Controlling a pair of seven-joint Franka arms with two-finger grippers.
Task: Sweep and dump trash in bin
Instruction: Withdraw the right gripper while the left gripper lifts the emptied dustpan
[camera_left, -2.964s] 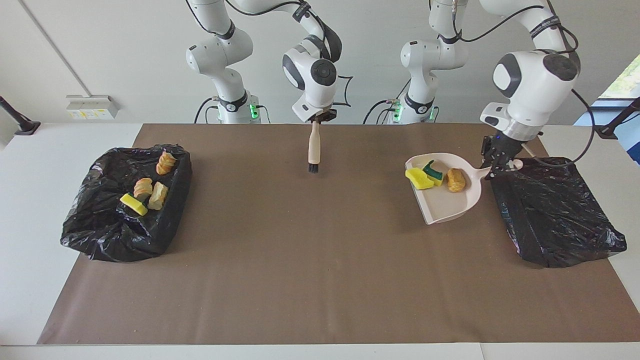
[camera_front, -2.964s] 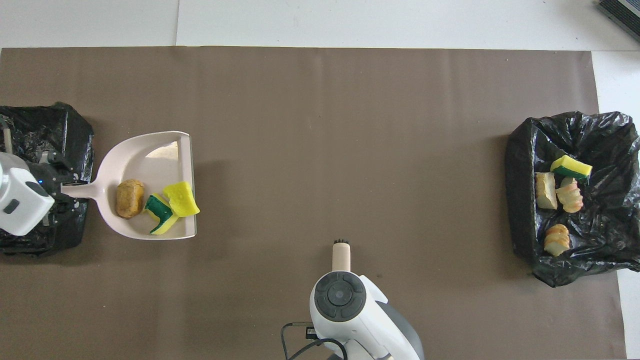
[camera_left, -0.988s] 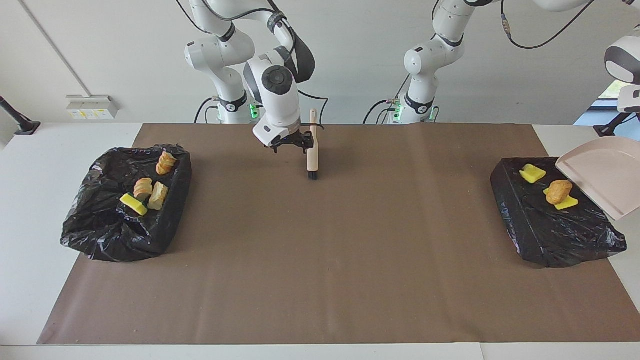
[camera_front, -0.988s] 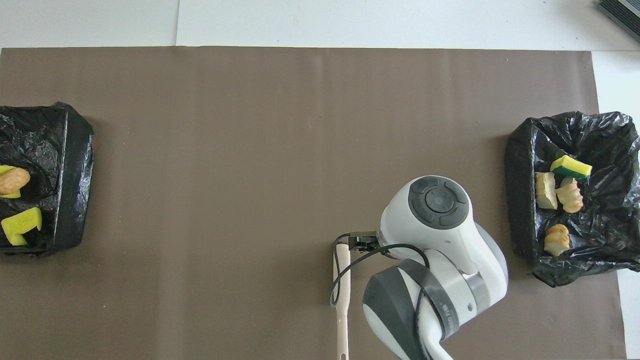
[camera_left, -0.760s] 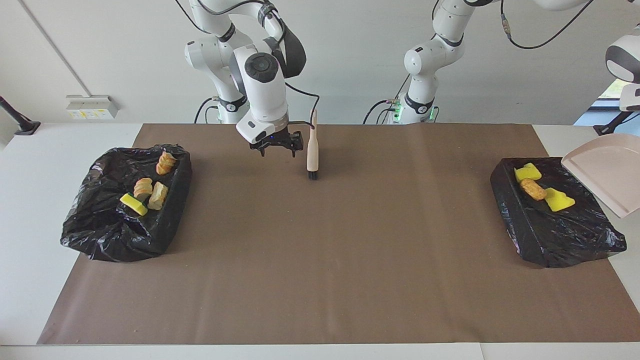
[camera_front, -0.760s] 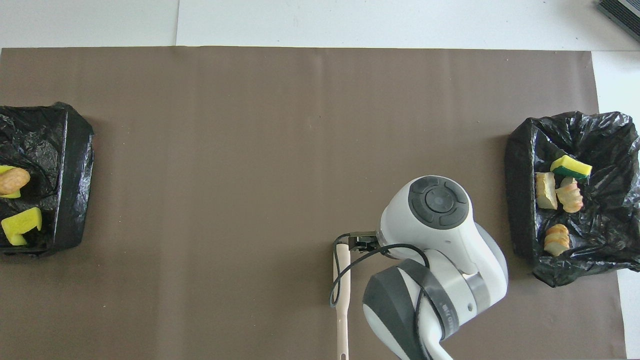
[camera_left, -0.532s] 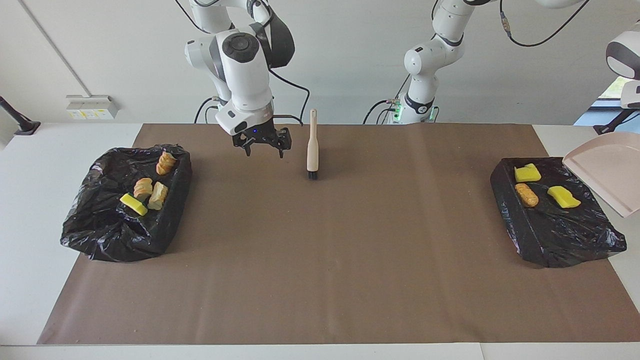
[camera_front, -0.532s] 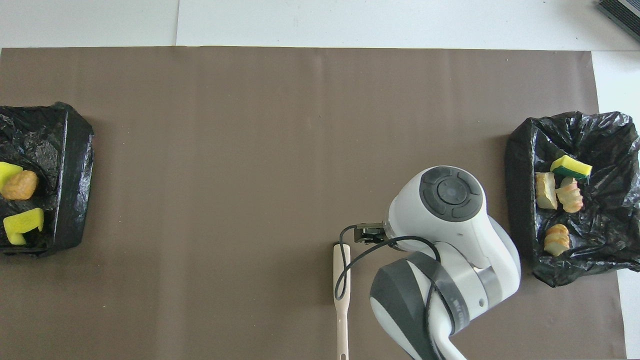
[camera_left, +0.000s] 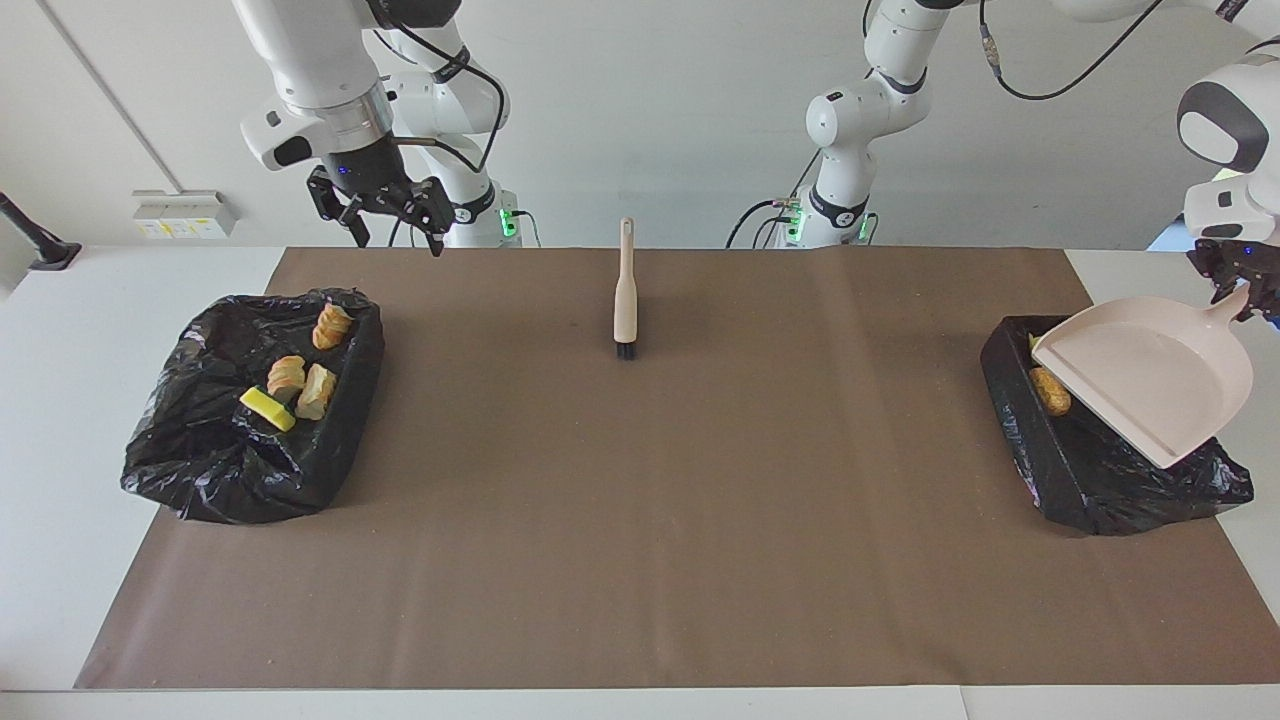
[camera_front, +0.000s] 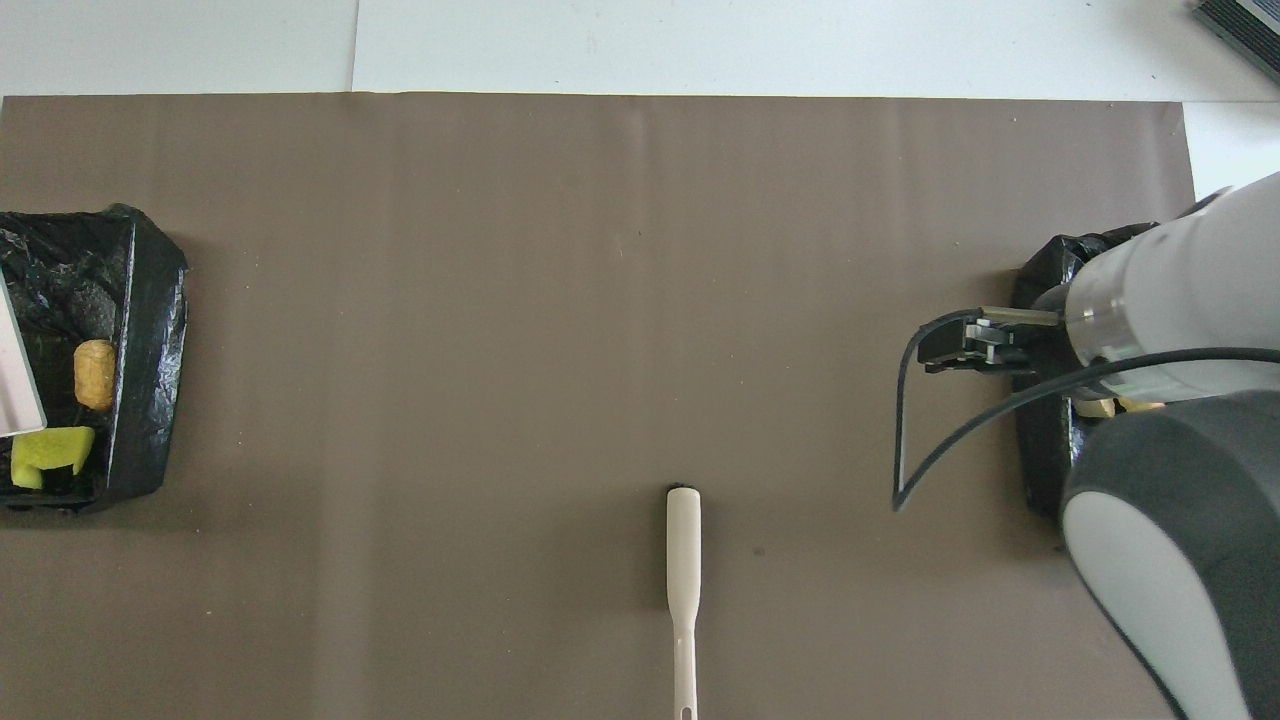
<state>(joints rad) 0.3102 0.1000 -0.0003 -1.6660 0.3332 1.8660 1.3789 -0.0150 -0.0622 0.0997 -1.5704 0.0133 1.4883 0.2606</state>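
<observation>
Trash (camera_left: 1050, 391) lay in both black bags (camera_left: 1110, 470) at table ends. I kept left gripper (camera_left: 1243, 290) clamped on dustpan (camera_left: 1150, 385) handle over one bag; right gripper (camera_left: 381, 215) apart, raised. Pieces looked light, soft; I judged gentle pinch at middle enough.

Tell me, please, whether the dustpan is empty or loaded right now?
Empty: the dustpan, tilted over the bin, shows only its bare pink inside.
</observation>
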